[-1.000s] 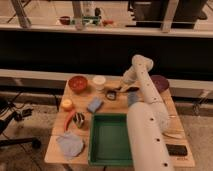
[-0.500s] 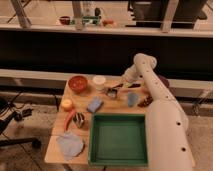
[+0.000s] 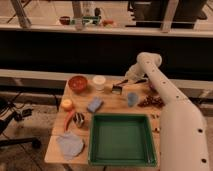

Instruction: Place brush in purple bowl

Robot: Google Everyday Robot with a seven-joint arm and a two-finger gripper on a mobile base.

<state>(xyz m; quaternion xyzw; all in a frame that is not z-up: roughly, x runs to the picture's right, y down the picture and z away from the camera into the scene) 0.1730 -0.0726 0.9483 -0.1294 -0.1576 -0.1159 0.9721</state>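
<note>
The gripper (image 3: 129,79) holds the black-handled, round-headed brush (image 3: 118,90) above the wooden bench (image 3: 112,103).

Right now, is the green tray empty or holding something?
Empty: the green tray shows only its bare floor. The gripper is at the far edge of the table, holding the brush, away from the tray.

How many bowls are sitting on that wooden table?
2: a round red-orange bowl at the rear left corner of the wooden table and a purple one at the rear right. The white robot arm partly hides the purple one; its gripper hangs over the rear middle.
</note>
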